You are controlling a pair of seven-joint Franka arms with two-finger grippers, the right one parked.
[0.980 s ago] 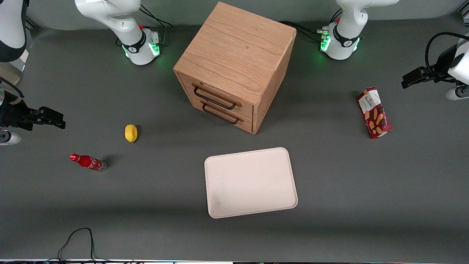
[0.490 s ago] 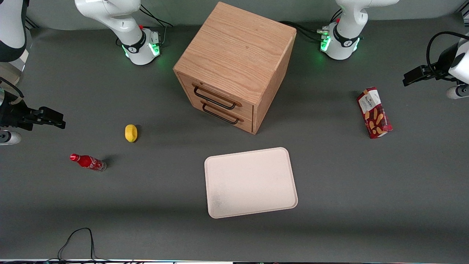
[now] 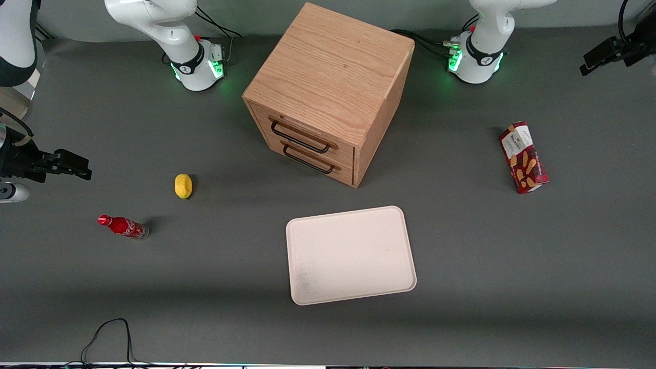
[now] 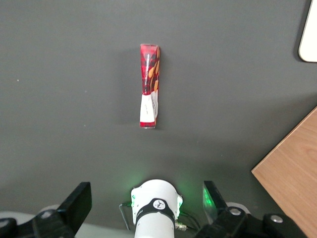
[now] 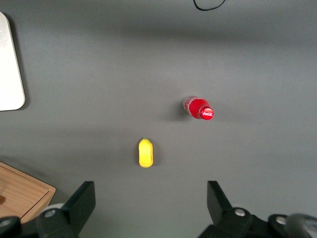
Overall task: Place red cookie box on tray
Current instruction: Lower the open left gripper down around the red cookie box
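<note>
Robot lab, grey-matted table, bolted arm bases glowing green, loose cables

The red cookie box lies toward the working arm's end, well apart from the tray, gripper above.

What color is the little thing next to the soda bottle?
Yellow; the right wrist view shows it best. The gripper hangs open above the table.

gripper risen and drawn farther from the front camera, now above the table's edge
</note>
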